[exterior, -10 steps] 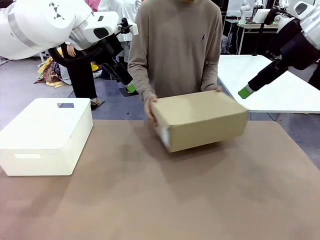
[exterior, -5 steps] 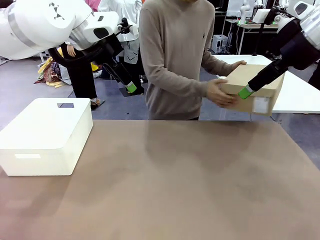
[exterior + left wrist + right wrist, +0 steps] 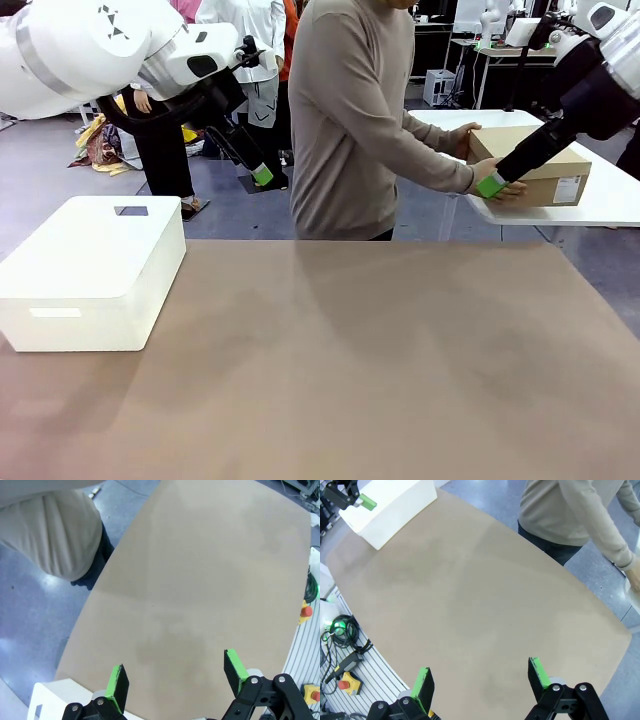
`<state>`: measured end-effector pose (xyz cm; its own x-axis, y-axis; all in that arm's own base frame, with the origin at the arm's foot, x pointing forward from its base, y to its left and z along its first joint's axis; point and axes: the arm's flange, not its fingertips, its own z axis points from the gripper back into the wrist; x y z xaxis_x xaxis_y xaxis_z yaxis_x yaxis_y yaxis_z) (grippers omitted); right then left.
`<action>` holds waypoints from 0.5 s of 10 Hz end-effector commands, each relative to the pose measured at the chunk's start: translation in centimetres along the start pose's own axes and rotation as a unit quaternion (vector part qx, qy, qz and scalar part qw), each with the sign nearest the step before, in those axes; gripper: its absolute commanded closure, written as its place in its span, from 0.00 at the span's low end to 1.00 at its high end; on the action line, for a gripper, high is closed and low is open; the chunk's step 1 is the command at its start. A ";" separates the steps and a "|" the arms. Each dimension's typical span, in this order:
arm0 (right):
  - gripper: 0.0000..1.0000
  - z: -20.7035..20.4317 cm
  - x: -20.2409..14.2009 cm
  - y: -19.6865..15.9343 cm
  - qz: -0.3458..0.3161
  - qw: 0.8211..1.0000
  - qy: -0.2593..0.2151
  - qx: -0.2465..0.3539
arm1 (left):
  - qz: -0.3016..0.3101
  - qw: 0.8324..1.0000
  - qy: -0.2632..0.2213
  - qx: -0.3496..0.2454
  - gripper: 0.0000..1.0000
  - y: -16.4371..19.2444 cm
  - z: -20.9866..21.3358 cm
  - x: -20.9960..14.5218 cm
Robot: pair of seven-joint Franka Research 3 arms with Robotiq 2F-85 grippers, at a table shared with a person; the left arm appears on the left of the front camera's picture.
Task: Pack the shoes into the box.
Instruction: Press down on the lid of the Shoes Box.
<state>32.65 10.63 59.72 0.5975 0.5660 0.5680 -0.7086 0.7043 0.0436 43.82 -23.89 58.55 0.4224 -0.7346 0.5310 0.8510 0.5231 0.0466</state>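
Now box [image 3: 530, 165] set on side table [image 3: 600, 200]; left tool [image 3: 172, 680], right tool [image 3: 480, 682] released.

2 bulky white arms [image 3: 80, 45] with black wrists, black 2-finger grippers [image 3: 175, 680], green pads [image 3: 234, 664]. Across the table, beige long-sleeved sweater [image 3: 350, 110].

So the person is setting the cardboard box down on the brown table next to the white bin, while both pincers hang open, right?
Not quite. In the front view the person's hands hold the cardboard box on the white side table at far right, away from the white bin. Both the left pincer and the right pincer hang open.
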 end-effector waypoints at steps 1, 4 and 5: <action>0.00 0.0 0.0 -0.1 0.002 1.000 0.002 -0.006 | -0.004 1.000 0.006 0.003 0.00 0.0 0.1 -0.1; 0.00 0.0 0.0 -0.1 0.002 1.000 0.002 -0.006 | -0.004 1.000 0.006 0.003 0.00 0.0 0.1 -0.1; 0.00 0.0 0.0 -0.1 0.002 1.000 0.002 -0.006 | -0.004 1.000 0.006 0.003 0.00 0.0 0.1 -0.1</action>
<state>32.65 10.63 59.72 0.5975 0.5660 0.5680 -0.7086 0.7043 0.0436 43.81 -23.90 58.55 0.4224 -0.7347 0.5309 0.8511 0.5230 0.0466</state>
